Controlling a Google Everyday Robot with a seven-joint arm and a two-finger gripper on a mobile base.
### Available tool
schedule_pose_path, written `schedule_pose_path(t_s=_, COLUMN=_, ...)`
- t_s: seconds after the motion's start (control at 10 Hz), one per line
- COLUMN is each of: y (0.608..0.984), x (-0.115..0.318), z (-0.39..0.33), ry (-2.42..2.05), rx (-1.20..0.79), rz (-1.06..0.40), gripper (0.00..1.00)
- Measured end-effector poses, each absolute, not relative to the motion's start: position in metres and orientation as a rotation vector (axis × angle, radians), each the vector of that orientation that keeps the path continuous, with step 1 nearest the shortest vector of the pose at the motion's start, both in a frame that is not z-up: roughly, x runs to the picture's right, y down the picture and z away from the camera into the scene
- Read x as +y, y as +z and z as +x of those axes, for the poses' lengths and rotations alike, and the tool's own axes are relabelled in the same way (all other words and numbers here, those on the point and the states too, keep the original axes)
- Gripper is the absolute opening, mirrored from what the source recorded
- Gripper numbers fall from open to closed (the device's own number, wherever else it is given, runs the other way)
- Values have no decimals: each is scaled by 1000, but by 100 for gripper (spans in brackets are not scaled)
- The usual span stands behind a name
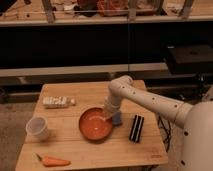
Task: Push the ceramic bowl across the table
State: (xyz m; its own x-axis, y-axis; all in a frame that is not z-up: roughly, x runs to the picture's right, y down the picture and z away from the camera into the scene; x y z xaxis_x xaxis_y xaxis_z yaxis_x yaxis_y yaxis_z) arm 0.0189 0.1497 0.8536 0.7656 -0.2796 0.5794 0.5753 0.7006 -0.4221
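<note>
The ceramic bowl is wide, shallow and orange-red. It sits near the middle of the light wooden table. My white arm reaches in from the right and bends down to the bowl. My gripper is at the bowl's right rim, touching or just inside it. A small bluish block lies right beside the gripper.
A white cup stands at the table's left. A carrot lies at the front left. A plastic bottle lies at the back left. A black striped object lies right of the bowl. Dark shelving runs behind.
</note>
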Motion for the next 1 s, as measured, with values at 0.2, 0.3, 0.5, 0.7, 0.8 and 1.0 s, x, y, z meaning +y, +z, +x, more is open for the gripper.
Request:
schedule_pose_path(t_s=0.2, y=855, x=148, z=20, ry=-490, rx=-512, rz=-631, gripper=0)
schedule_pose_path(t_s=0.3, y=856, x=146, z=23, ry=-486, rx=-513, rz=-631, gripper=0)
schedule_pose_path(t_s=0.5, y=858, x=142, z=33, ry=-481, rx=-516, rz=-634, gripper=0)
schedule_pose_path(t_s=0.7, y=860, x=141, z=44, ry=-471, rx=-515, rz=-641, gripper=0)
schedule_pose_path(t_s=0.8, y=860, x=140, z=44, ry=-470, rx=-516, rz=-642, gripper=0)
schedule_pose_path(t_s=1.0, y=863, x=135, z=49, ry=-466, rx=-519, rz=-641, gripper=0)
